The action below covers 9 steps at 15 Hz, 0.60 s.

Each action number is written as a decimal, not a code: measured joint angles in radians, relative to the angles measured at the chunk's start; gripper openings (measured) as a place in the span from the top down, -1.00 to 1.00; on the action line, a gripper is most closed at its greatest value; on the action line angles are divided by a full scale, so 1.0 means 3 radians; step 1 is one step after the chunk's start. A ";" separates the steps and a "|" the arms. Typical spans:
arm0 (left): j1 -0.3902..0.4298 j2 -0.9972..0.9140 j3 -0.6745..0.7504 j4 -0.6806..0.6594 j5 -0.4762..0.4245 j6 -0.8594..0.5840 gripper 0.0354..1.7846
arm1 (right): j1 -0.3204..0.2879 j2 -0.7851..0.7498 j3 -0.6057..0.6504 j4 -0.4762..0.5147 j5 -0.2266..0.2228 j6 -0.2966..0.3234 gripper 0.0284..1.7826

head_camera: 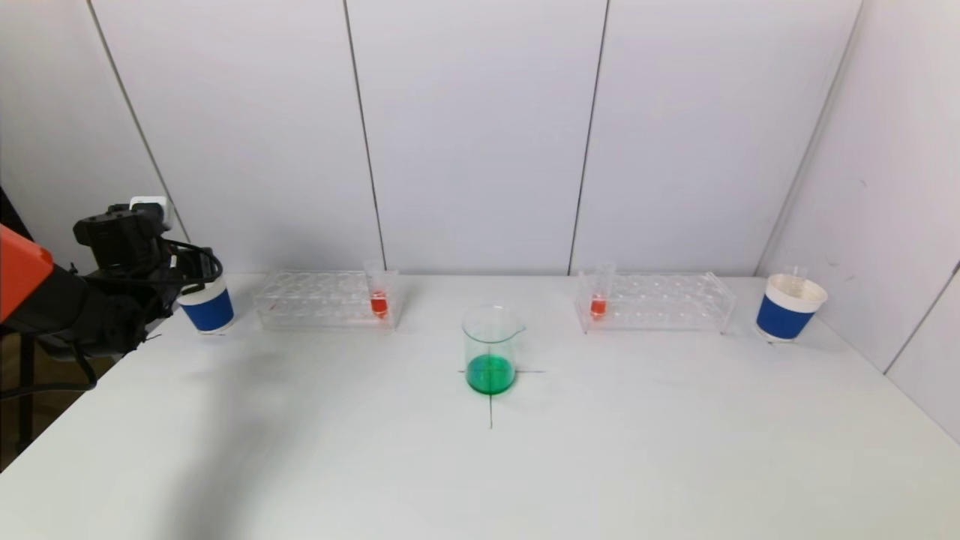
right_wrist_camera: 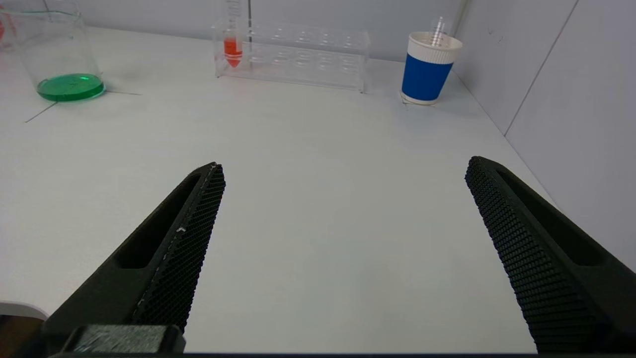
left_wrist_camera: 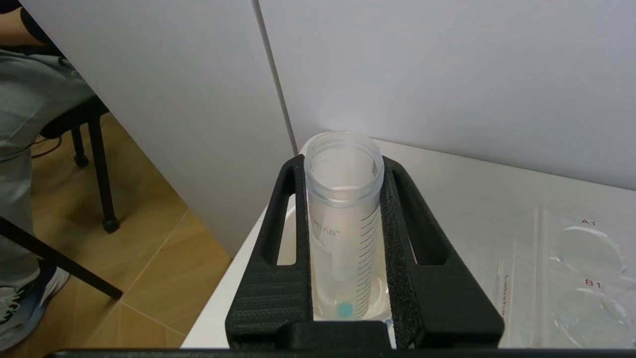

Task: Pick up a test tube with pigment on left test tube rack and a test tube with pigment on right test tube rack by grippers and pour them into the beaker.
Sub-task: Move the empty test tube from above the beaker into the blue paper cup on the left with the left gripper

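My left gripper [left_wrist_camera: 343, 164] is shut on a clear graduated test tube [left_wrist_camera: 345, 219] that holds only a small blue drop at its tip. The tube's lower end sits inside the left blue paper cup [head_camera: 208, 306] at the table's far left. The left arm [head_camera: 112, 255] reaches in there. A beaker [head_camera: 490, 349] with green liquid stands at the table's middle. The left rack [head_camera: 322, 300] and the right rack [head_camera: 660, 301] each hold one tube with red pigment, the left tube [head_camera: 379, 296] and the right tube [head_camera: 598, 298]. My right gripper [right_wrist_camera: 346, 165] is open and empty, well above the table's front right.
A second blue cup [head_camera: 789, 307] with an empty tube in it stands at the far right by the wall. The table's left edge drops off beside the left cup. In the right wrist view the beaker [right_wrist_camera: 62, 54], the right rack [right_wrist_camera: 298, 54] and that cup [right_wrist_camera: 428, 69] lie ahead.
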 joint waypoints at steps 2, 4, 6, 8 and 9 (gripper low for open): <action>0.0000 0.0003 0.0003 -0.0026 -0.0004 -0.0052 0.54 | -0.0001 0.0000 0.0000 0.0000 0.0000 0.0001 -0.98; 0.0000 0.0011 0.0006 -0.0072 -0.0002 -0.0055 0.51 | 0.0000 0.0000 0.0000 0.0001 0.0000 0.0001 -0.98; 0.0000 0.0017 0.0023 -0.0088 -0.0002 -0.0055 0.37 | 0.0000 0.0000 0.0000 0.0001 0.0001 0.0001 -0.98; 0.0000 0.0019 0.0033 -0.0093 -0.0004 -0.0057 0.09 | 0.0000 0.0000 0.0000 0.0000 0.0000 0.0000 -0.98; 0.0000 0.0019 0.0033 -0.0093 -0.0005 -0.0055 -0.10 | 0.0000 0.0000 0.0000 0.0000 0.0000 0.0001 -0.98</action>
